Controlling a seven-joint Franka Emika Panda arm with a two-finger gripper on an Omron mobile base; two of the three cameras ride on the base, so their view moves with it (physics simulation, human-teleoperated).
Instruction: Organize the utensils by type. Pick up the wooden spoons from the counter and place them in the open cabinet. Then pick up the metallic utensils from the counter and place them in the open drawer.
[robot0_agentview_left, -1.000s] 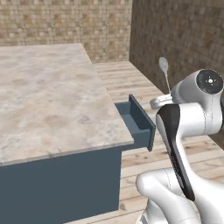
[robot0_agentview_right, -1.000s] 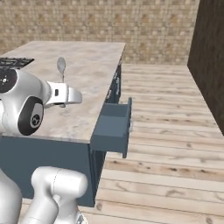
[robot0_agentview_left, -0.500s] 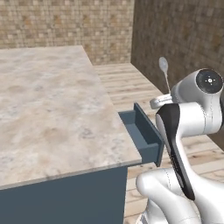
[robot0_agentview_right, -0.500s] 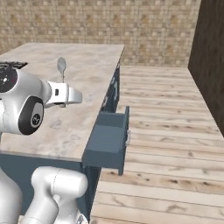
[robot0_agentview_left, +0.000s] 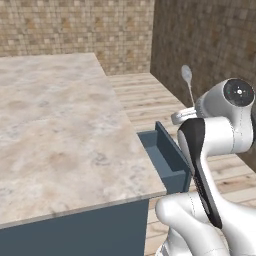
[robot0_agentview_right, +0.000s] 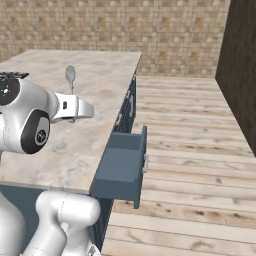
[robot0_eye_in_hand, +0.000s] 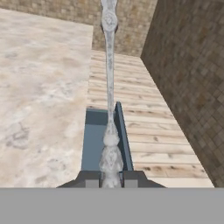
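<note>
My gripper (robot0_eye_in_hand: 110, 180) is shut on the handle of a slim silver-grey metal spoon (robot0_eye_in_hand: 109, 83). The spoon stands upright above the hand, bowl at the top (robot0_agentview_left: 186, 74) (robot0_agentview_right: 70, 75). In the hand view the spoon runs over the open drawer (robot0_eye_in_hand: 94, 142), a dark blue-grey box with a flat blue bottom, and nothing lies in the part that shows. The drawer (robot0_agentview_left: 168, 161) (robot0_agentview_right: 123, 163) juts from the side of the marble counter (robot0_agentview_left: 60, 130), below the raised hand. The wooden spoons and the open cabinet are out of view.
The counter top (robot0_agentview_right: 95, 75) stretches away to a tan tiled back wall. A dark stove grate (robot0_agentview_right: 12, 75) peeks out at the counter's far left. Plank floor (robot0_agentview_right: 190, 135) lies beside the drawer, and a dark tiled wall (robot0_agentview_left: 205, 45) bounds it.
The whole picture has shifted as the base drove: counter and drawer slid nearer and under the arm. The arm's pose and its grip on the spoon are unchanged.
</note>
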